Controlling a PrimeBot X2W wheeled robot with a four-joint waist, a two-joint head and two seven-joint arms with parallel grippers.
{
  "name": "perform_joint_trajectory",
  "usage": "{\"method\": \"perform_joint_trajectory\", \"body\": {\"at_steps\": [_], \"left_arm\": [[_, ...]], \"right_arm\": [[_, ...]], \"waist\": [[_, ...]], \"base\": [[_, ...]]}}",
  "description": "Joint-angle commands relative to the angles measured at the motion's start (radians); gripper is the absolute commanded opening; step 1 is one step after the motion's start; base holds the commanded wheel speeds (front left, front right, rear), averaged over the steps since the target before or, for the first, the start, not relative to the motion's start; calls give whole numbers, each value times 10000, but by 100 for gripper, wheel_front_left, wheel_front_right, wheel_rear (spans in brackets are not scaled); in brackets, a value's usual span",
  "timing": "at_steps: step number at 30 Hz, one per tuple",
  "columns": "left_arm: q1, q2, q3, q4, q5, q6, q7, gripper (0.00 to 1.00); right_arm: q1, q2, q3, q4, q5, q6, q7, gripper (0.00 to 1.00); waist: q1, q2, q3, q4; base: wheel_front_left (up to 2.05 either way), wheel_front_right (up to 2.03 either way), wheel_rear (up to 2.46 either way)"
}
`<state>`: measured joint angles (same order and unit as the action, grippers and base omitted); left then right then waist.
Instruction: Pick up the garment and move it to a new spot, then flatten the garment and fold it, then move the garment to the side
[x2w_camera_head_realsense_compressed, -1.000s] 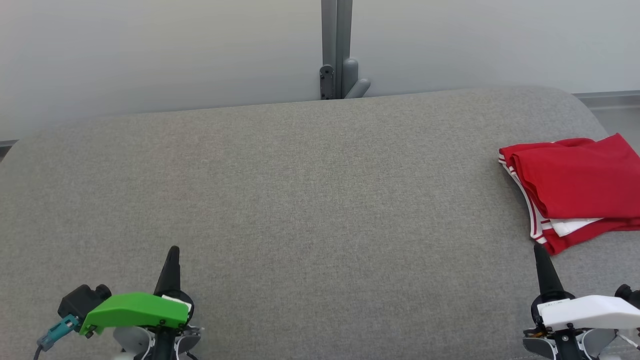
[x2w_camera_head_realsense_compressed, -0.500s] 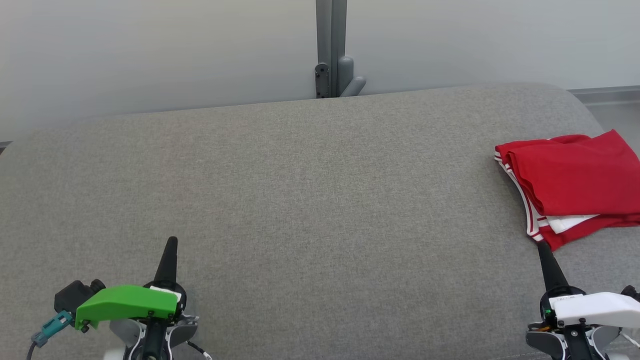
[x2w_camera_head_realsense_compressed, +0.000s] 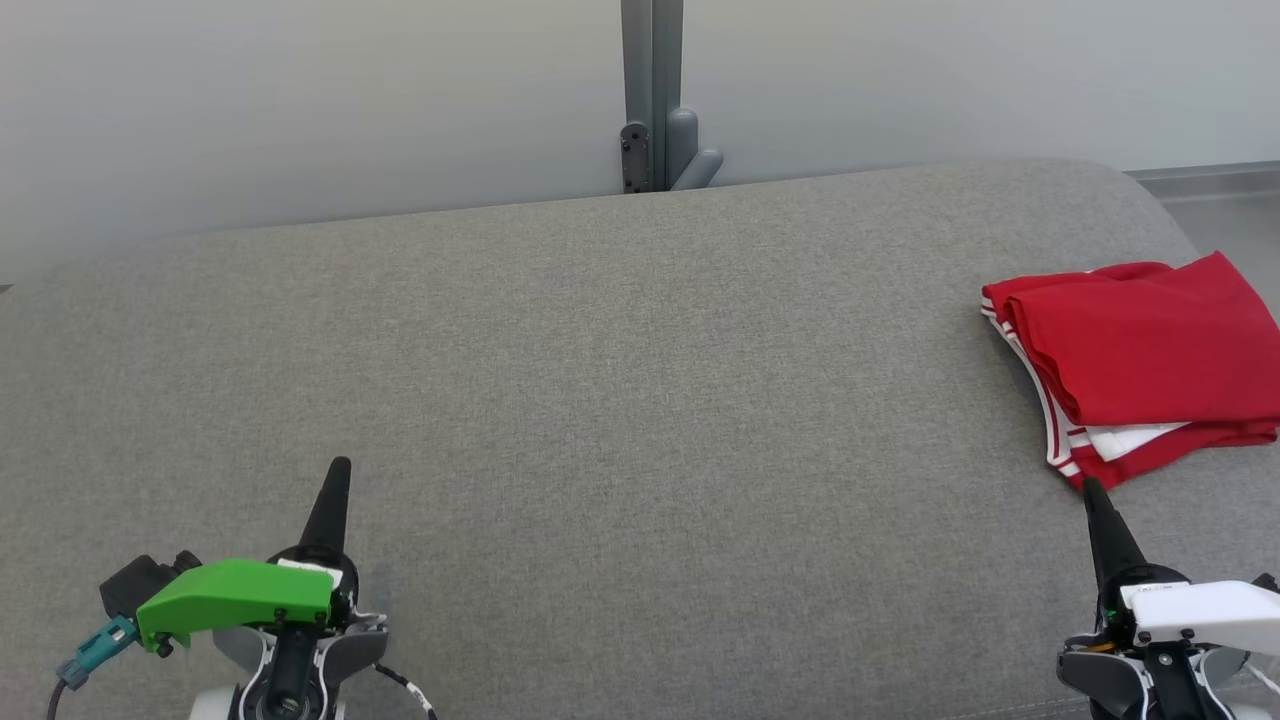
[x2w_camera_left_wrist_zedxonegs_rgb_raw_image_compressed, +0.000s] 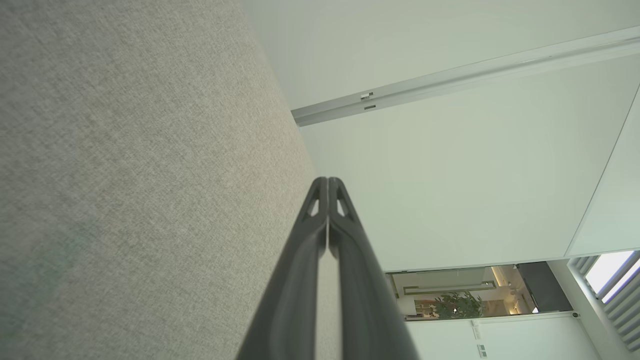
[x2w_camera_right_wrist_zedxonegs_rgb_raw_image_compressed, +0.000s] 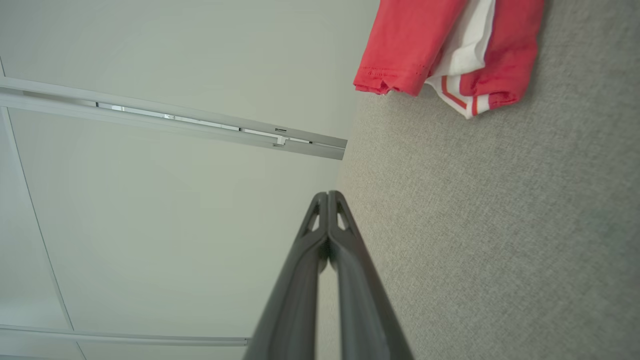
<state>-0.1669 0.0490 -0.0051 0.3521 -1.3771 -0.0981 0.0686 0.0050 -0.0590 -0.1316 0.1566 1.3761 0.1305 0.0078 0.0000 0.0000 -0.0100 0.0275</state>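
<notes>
Both left gripper (x2w_camera_head_realsense_compressed: 338, 470) and right gripper (x2w_camera_head_realsense_compressed: 1092, 490) jaws closed, empty | garment (x2w_camera_head_realsense_compressed: 1140, 350) folded red, white-striped | cushion (x2w_camera_head_realsense_compressed: 640, 400) grey woven

The red garment (x2w_camera_head_realsense_compressed: 1140, 350), trimmed with white stripes, lies folded in a flat layered stack at the head view's right edge. The right wrist view has its striped corner at upper right.

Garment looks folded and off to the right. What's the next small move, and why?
Probably just ease the right hand back a touch and park. The red garment lies folded at the right side of the grey surface. The left hand and the right hand are both shut and empty. The right hand's tip sits close to the garment's near corner, so backing off avoids snagging it.
</notes>
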Motion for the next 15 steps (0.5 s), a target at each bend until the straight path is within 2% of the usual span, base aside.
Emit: {"method": "perform_joint_trajectory", "body": {"at_steps": [1,15], "left_arm": [[-259,21,51,-44,-199,-90,38,0],[-399,22,203,-24,-1216,-203,356,0]], "right_arm": [[-179,-65,-47,-23,209,5,54,0],[-239,-63,-217,13,1306,5,320,0]], "waist": [[0,0,5,-8],[0,0,59,-122]], "base": [[0,0,0],[0,0,0]]}}
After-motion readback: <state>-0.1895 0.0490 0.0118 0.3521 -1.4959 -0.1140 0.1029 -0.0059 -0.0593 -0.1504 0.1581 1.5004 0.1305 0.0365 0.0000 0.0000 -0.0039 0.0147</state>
